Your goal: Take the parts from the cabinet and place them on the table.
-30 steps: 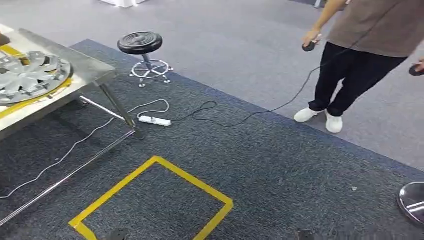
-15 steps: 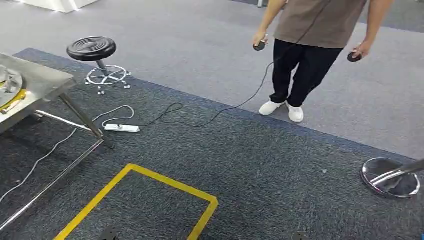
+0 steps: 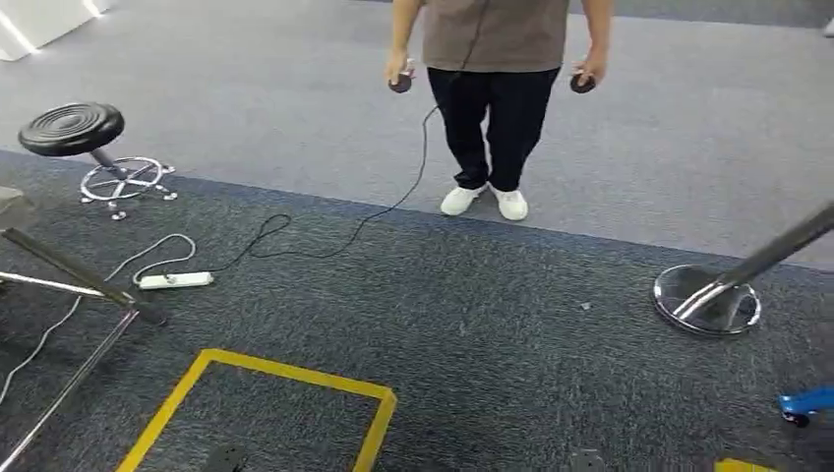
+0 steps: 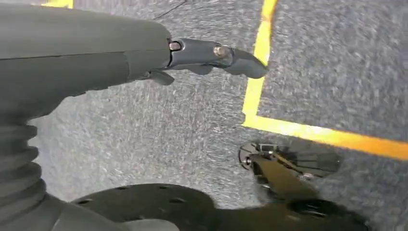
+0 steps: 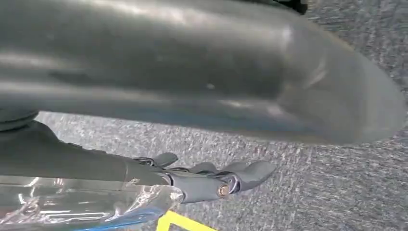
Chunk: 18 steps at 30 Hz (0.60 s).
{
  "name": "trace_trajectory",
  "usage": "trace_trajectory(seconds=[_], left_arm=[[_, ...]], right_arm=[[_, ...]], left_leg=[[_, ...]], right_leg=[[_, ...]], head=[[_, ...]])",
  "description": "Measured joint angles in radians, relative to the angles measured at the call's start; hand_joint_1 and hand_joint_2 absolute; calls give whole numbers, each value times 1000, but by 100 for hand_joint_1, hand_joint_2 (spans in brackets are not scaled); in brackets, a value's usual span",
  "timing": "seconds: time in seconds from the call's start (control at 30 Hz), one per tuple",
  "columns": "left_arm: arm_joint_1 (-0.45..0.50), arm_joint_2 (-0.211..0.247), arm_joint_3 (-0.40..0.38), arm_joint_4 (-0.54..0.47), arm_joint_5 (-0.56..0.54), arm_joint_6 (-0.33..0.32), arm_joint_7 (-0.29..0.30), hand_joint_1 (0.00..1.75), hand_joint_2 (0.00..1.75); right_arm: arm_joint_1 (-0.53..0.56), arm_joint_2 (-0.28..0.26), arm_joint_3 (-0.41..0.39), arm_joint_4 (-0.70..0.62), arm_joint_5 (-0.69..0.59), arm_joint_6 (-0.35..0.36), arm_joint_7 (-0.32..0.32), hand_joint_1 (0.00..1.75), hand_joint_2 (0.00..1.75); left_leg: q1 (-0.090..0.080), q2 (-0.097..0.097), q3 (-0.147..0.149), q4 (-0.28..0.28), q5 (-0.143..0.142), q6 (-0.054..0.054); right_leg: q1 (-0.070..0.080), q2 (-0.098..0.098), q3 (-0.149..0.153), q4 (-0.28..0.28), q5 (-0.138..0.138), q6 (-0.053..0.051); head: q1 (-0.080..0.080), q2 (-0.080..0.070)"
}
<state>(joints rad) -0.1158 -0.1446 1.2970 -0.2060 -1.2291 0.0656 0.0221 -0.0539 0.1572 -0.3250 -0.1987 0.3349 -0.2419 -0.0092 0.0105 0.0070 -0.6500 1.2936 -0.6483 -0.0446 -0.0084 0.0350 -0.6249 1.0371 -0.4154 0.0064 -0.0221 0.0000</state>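
Note:
My left hand hangs over dark carpet beside a yellow tape line; its fingers are stretched out and hold nothing. In the right wrist view my right hand also hangs with fingers out straight and nothing in them, and something clear and shiny lies against its underside. At the far left edge of the head view are a corner of the steel table and one of its legs. I see no parts or cabinet.
A person stands ahead holding a dark controller in each hand, a cable running down their front and across the carpet to a white power strip. A black stool stands left, a chrome stand base right, a blue object lower right. A yellow tape square marks the floor.
The whole view has swung right: the table with the silver wheel cover slid out at the left, the person moved to the centre, the chrome base came in.

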Motion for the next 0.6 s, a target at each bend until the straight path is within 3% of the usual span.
trace_trajectory(seconds=[0.03, 0.07, 0.13, 0.17, 0.2, 0.23, 0.3, 0.33, 0.37, 0.4, 0.43, 0.47, 0.5, 0.53, 0.57, 0.6], left_arm=[[2, 0, 0, 0, 0, 0, -1, 0, 175], [2, 0, 0, 0, 0, 0, -2, 0, 175], [1, 0, -1, 0, 0, 0, -5, 0, 175], [0, 1, -1, 0, 0, 1, -5, 0, 175], [0, 3, -1, 0, 0, 1, -5, 0, 175], [-1, 3, -1, 0, 0, 1, -5, 0, 175], [-2, 3, -2, 0, 0, 1, -5, 0, 175], [-3, 2, -2, 0, 0, 1, -5, 0, 175], [-5, 0, -2, 0, 0, 1, -5, 0, 175], [-5, 2, -2, 0, 0, 1, -5, 0, 175], [-3, 3, -2, 0, 0, 1, -5, 0, 175], [0, 3, -2, 0, 0, 1, -5, 0, 175], [1, 4, -2, 0, 0, 1, -5, 0, 175], [2, 5, -2, 0, 0, 1, -5, 0, 175], [1, 5, -2, 0, 0, 1, -5, 0, 175], [0, 4, -2, 0, 0, 1, -5, 0, 175]], right_arm=[[2, 0, 0, 0, 0, 0, 2, 0, 0], [3, 0, -1, 0, 0, -2, 5, 0, 0], [3, 0, -2, 0, 1, -3, 7, 0, 0], [3, 1, -2, 0, 1, -3, 7, 0, 0], [0, 2, -3, 0, 2, -3, 8, 0, 0], [-1, 2, -3, 0, 2, -2, 8, 0, 0], [6, 2, -5, 1, 3, -2, 8, 0, 0], [9, 2, -5, 1, 3, -2, 8, 0, 0], [11, 2, -6, 1, 3, -2, 9, 0, 0], [10, 2, -6, 1, 3, -3, 9, 0, 0], [6, 2, -6, 1, 4, -2, 8, 0, 0], [2, 2, -6, 1, 4, -2, 8, 0, 0], [1, 2, -6, 1, 4, -2, 8, 0, 0], [4, 2, -6, 1, 4, -2, 8, 0, 0], [7, 2, -6, 1, 4, -2, 9, 0, 0], [8, 2, -6, 1, 4, -2, 8, 0, 0]], left_leg=[[-1, -1, -17, 20, 8, 3], [-1, -3, -13, -4, 44, 5], [-1, -21, 47, -149, 143, 13], [-1, -65, 84, -232, 182, 18], [1, -114, 100, -281, 184, 25], [4, -100, 102, -289, 178, 14], [-3, -84, 104, -290, 179, 24], [2, -72, 107, -298, 186, 31], [5, -52, 111, -306, 191, 37], [4, -42, 114, -309, 191, 43], [0, -26, 115, -309, 190, 45], [-3, -7, 117, -309, 188, 48], [-3, 10, 117, -308, 187, 47], [-3, 25, 119, -308, 185, 46], [-2, 38, 122, -308, 182, 45], [-1, 50, 126, -308, 179, 41]], right_leg=[[0, 14, 1, 0, 0, 0], [1, 32, 1, 0, 1, 1], [-1, 63, 4, 0, 3, 5], [-4, 75, 4, 0, 5, 8], [3, 87, -2, 8, 4, 15], [-1, 99, -8, 7, 7, 20], [-7, 122, -11, -8, 16, 37], [-7, 134, -20, -10, 18, 44], [-4, 107, -21, 3, 12, 43], [3, 46, -40, 41, -17, 45], [3, 8, -72, 110, -57, 49], [0, -15, -117, 203, -100, 52], [-1, -24, -154, 280, -128, 54], [-2, -27, -170, 313, -131, 56], [-4, -29, -159, 294, -111, 59], [-6, -33, -125, 235, -76, 61]], head=[[1, 0], [0, 0], [0, 0], [-2, 0], [-1, 0], [-1, 0], [-2, 0], [0, 0], [0, 0], [6, 0], [7, 0], [6, 0], [6, 0], [6, 0], [6, 0], [6, 0]])
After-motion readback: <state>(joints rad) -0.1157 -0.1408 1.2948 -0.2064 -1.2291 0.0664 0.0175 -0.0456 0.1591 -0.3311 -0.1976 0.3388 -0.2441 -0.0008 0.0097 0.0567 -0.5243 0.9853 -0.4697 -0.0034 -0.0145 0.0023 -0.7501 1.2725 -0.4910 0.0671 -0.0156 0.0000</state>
